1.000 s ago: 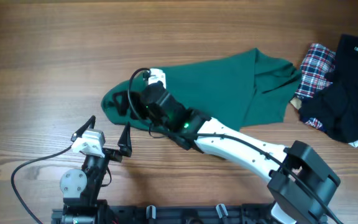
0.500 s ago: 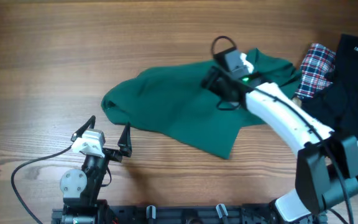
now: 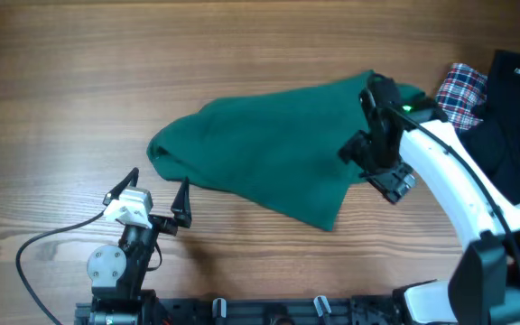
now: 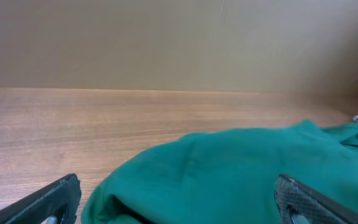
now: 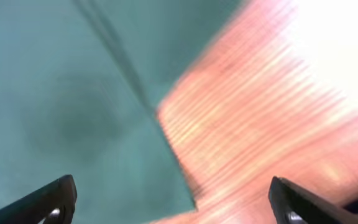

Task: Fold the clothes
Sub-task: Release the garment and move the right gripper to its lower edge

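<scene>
The middle of the tabletop (image 3: 61, 72) is covered by the teal clothes (image 3: 260, 153). The right gripper (image 3: 368, 144) is held wide open and empty over their right end. The left gripper (image 3: 158, 185) is seen fully spread, empty, near the front edge.

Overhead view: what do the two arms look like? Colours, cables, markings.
Right arm: white links, black joints, black cable along it, a green light near the wrist. Left arm: black, with a round silver joint cap, a white wrist block, dark fingers and a black cable looping off left.
</scene>
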{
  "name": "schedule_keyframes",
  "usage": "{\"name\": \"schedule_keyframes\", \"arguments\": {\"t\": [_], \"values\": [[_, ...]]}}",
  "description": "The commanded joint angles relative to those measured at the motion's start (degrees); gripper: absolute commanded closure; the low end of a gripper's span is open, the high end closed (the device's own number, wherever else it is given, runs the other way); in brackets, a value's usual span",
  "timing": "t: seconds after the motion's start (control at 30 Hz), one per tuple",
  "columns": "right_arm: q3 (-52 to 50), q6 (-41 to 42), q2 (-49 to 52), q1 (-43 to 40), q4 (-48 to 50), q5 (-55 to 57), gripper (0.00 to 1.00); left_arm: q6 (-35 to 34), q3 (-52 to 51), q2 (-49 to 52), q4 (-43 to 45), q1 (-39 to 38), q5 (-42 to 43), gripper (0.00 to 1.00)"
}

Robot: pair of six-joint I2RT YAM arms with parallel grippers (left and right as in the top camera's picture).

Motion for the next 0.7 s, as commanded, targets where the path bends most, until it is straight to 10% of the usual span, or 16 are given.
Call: {"name": "schedule_keyframes", "arguments": {"t": [0.0, 0.67], "values": [[0.1, 3.7, -4.1, 0.0, -3.6, 1.2, 0.0, 0.9, -0.3, -0.4, -0.2, -0.3, -0.1, 0.0], [-13.8, -5.1, -5.9, 1.7, 0.4, -17.5, 0.0, -3.8, -0.3, -0.4, 0.6, -0.2, 0.7, 0.0]]}}
